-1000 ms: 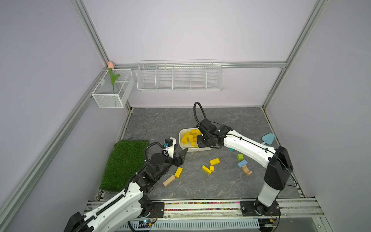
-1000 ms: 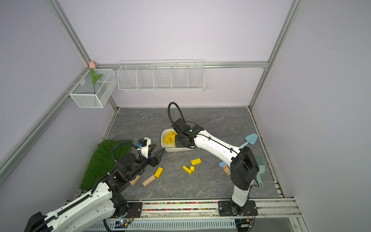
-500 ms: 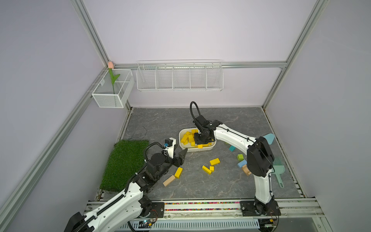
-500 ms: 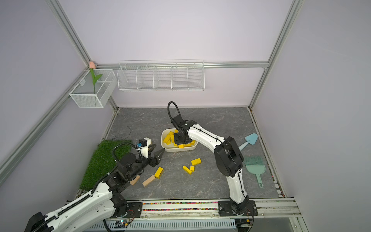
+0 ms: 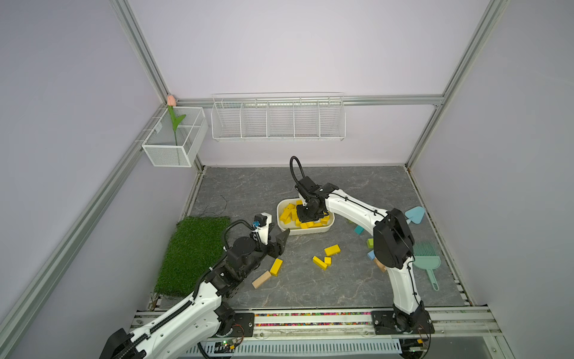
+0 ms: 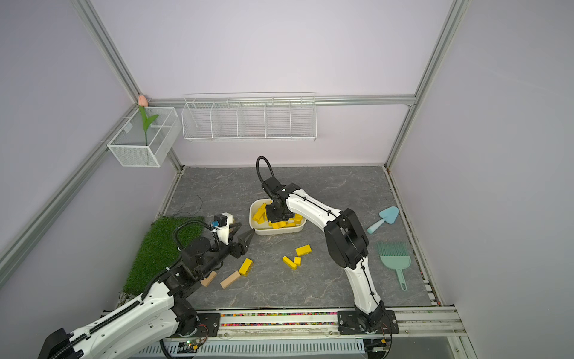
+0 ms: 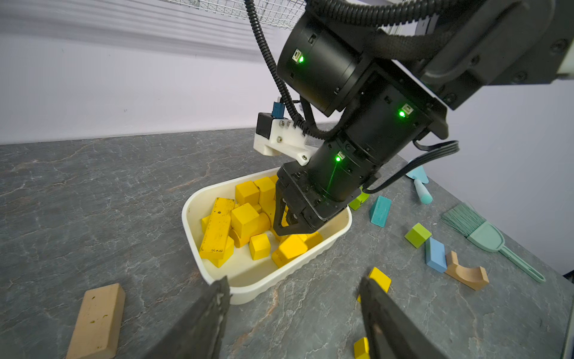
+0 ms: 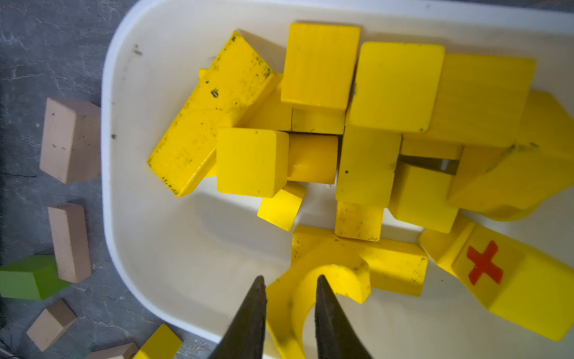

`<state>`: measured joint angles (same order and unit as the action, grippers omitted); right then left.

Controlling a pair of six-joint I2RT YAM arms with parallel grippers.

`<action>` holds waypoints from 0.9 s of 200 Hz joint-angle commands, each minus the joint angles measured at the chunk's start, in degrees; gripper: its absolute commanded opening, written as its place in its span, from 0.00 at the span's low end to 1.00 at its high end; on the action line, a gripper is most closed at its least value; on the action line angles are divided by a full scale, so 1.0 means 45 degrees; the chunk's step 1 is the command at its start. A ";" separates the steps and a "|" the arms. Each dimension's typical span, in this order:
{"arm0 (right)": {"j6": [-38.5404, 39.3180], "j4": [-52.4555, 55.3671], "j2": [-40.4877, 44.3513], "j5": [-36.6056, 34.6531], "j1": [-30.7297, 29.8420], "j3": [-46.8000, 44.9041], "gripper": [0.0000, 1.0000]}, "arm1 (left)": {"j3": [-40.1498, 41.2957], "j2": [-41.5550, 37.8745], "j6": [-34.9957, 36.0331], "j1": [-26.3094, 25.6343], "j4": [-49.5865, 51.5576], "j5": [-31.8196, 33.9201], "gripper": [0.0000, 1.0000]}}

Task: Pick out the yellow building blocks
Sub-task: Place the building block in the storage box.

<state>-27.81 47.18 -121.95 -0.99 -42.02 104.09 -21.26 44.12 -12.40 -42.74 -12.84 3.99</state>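
Several yellow building blocks (image 8: 394, 87) lie heaped in the white tray (image 5: 281, 208), seen in both top views and both wrist views. My right gripper (image 8: 290, 278) hangs low inside the tray, its jaws slightly open astride one leg of a yellow arch (image 8: 338, 264) that rests on the tray floor. Loose yellow blocks lie on the grey floor: a bar (image 5: 276, 266), a brick (image 5: 332, 250) and two small pieces (image 5: 320, 262). My left gripper (image 7: 293, 281) hovers open and empty just in front of the tray's near corner, above bare floor.
Tan blocks (image 5: 261, 279) lie beside the yellow bar by my left arm. Green (image 7: 417, 235), blue (image 7: 435, 255) and teal blocks and a tan arch (image 7: 466, 272) sit right of the tray. A teal trowel (image 5: 414, 214), brush (image 5: 427, 259) and grass mat (image 5: 192, 251) line the sides.
My right gripper has moved further over the tray's blocks and its jaws have parted from shut. The left arm has stayed still.
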 commanded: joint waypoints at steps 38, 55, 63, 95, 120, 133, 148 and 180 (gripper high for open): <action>-0.0381 0.0044 0.0661 0.0353 0.0100 -0.0377 0.39 | 0.0208 -0.0454 -0.0239 0.0068 -0.0193 -0.0125 0.68; -0.0416 -0.0029 0.1320 0.0319 0.0092 -0.0887 0.39 | 0.0193 -0.0484 -0.0246 0.0084 -0.0193 -0.0125 0.68; -0.0433 -0.0083 0.1699 0.0294 0.0087 -0.1199 0.40 | 0.0197 -0.0489 -0.0247 0.0084 -0.0193 -0.0123 0.68; -0.0605 -0.0517 0.3697 0.0124 0.0044 -0.3244 0.39 | 0.0253 -0.0567 -0.0270 0.0084 -0.0193 -0.0097 0.68; -0.0731 -0.0908 0.5276 0.0070 -0.0066 -0.4971 0.40 | 0.0213 -0.0518 -0.0260 0.0084 -0.0213 -0.0109 0.68; -0.0733 -0.1033 0.5964 -0.0065 -0.0218 -0.5819 0.39 | 0.0142 -0.0397 -0.0267 0.0084 -0.0194 -0.0145 0.68; -0.0664 -0.1250 0.6668 -0.0244 -0.0430 -0.6755 0.39 | 0.0083 -0.0299 -0.0259 0.0094 -0.0174 -0.0180 0.68; 0.0022 -0.2317 0.7750 -0.0405 -0.0965 -0.8716 0.39 | 0.0036 -0.0272 -0.0277 0.0084 -0.0135 -0.0132 0.68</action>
<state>-29.91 40.75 -89.80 -1.72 -44.69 70.43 -20.97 42.87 -12.45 -42.74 -13.02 3.81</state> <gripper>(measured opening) 0.392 0.682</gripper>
